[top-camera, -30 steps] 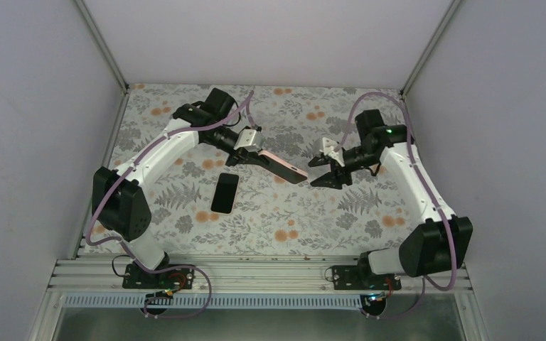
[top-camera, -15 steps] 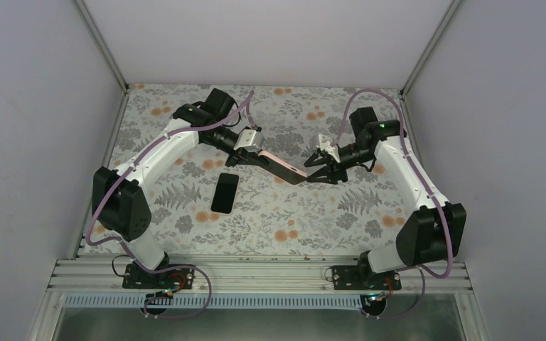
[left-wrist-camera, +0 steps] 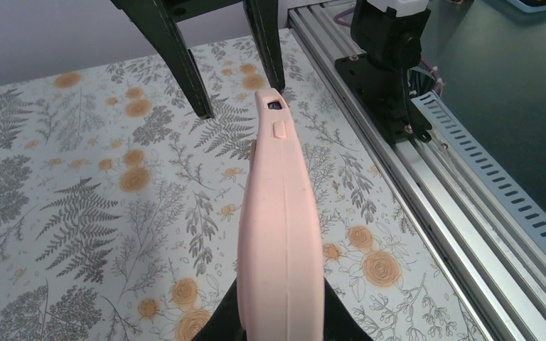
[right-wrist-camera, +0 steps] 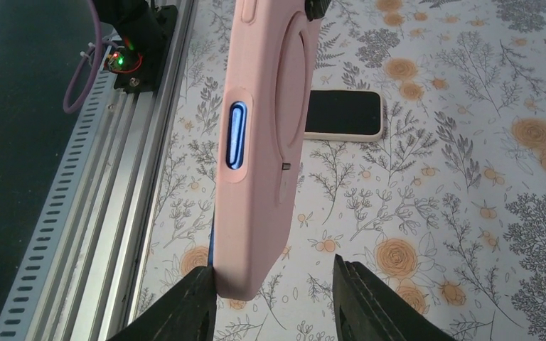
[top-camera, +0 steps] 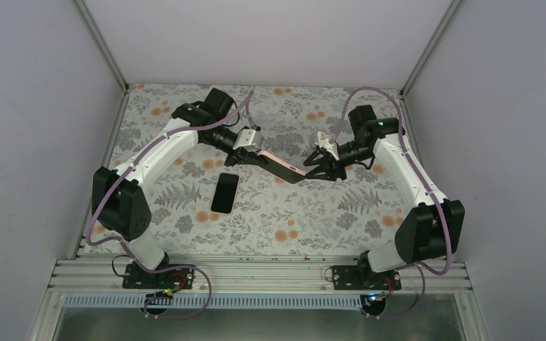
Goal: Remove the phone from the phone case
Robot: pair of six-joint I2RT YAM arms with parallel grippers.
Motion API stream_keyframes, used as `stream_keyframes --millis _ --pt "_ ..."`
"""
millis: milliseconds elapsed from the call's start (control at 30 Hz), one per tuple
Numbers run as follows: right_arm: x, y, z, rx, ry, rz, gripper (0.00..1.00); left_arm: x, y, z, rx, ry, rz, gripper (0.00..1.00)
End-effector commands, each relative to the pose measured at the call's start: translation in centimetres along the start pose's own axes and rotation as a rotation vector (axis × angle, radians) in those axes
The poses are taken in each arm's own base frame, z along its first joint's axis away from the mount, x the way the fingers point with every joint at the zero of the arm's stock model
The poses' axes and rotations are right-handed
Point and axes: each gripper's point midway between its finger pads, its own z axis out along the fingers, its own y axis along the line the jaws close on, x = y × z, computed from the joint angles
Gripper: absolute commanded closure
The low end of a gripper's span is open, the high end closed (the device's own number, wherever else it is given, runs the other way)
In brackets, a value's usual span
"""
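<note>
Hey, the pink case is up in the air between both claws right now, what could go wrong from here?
1. The right claw sits off-centre on the case: one jaw touches its edge, the other stands clear, so closing may twist it.
2. The left claw pinches only one end of the case, so a hard pull might slip it free.
3. If dropped, the case could land on or near the black phone lying close by.
</note>
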Motion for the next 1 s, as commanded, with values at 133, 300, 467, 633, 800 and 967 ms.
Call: stream_keyframes --millis 133,300,467,633,800,967 --pt "-0.5 -3.8 -0.4 0.237 0.006 -0.047 0.60 -4.2 -1.7 -0.6 0.061 -0.130 0.082 0.98" --pt "-0.3 -5.4 -0.6 0.356 0.030 -0.060 0.62 -5.1 -2.3 -0.8 0.096 -0.166 0.077 0.98" --pt "-0.8 -5.9 -0.6 0.402 0.022 -0.068 0.61 -5.5 -2.3 -0.7 0.121 -0.194 0.062 0.98" --pt "-1.1 -5.6 0.8 0.392 0.039 -0.080 0.60 -5.8 -1.8 -0.3 0.124 -0.211 0.048 0.98" --pt "-2.3 -5.7 1.6 0.424 0.037 -0.098 0.58 -6.1 -1.6 -0.1 0.127 -0.224 0.031 0.98" --pt "-3.2 -5.1 2.7 0.373 0.010 -0.113 0.55 -6.2 -1.6 0.0 0.129 -0.245 0.026 0.98"
